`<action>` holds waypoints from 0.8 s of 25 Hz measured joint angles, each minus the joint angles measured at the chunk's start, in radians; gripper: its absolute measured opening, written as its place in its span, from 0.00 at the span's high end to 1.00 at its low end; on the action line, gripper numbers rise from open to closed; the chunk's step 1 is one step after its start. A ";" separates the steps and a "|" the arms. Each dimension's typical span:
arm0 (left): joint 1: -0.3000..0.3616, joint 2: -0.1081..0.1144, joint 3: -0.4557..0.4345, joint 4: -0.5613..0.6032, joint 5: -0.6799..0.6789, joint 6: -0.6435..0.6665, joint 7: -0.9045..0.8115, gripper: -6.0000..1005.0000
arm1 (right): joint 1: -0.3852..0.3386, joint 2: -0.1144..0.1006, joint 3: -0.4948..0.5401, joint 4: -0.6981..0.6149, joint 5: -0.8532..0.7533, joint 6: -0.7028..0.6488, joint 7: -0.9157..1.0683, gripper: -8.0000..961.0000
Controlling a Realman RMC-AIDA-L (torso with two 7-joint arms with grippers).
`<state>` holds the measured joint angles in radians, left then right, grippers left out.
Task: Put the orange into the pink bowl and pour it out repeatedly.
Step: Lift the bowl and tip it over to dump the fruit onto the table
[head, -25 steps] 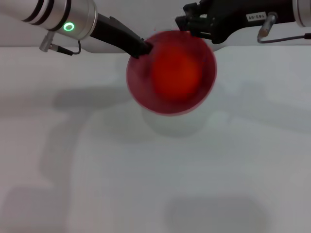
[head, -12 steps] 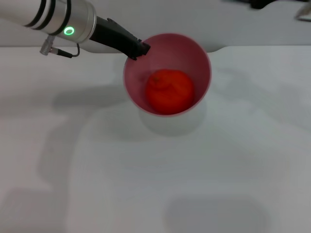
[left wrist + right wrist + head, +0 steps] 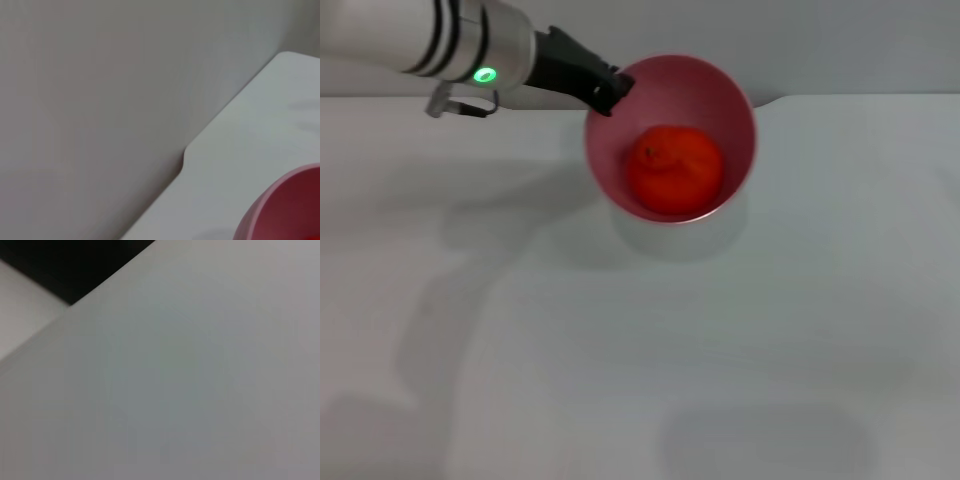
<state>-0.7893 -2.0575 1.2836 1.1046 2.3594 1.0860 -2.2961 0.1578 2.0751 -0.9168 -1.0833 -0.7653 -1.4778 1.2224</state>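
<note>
Left gripper [image 3: 610, 92] clamped on the rim of the bowl [image 3: 730, 110], held above the table [image 3: 640, 350], with the orange [image 3: 674, 170] inside, just beyond the fingertips.

The left arm reaches in from the upper left, its left claw [image 3: 605, 90] clamped on the pink bowl's [image 3: 740, 110] rim.

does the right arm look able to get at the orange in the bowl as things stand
Probably yes. The orange lies uncovered in the open-topped bowl, with nothing above it. The left claw grips only the rim on its own side. The right arm is out of the head view, so it would have to come in first.
</note>
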 joint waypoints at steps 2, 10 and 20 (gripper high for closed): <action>0.020 0.000 0.068 0.008 -0.024 -0.079 0.011 0.95 | -0.015 0.001 0.044 0.059 0.049 -0.011 -0.062 0.43; 0.109 -0.003 0.331 0.072 -0.097 -0.405 0.076 0.95 | -0.018 -0.003 0.189 0.210 0.095 -0.019 -0.110 0.43; 0.308 -0.004 0.693 0.115 -0.090 -1.133 0.088 0.95 | 0.023 -0.006 0.162 0.179 0.070 -0.015 -0.102 0.43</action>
<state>-0.4815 -2.0614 1.9761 1.2191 2.2696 -0.0470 -2.2079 0.1805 2.0694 -0.7552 -0.9045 -0.6957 -1.4923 1.1199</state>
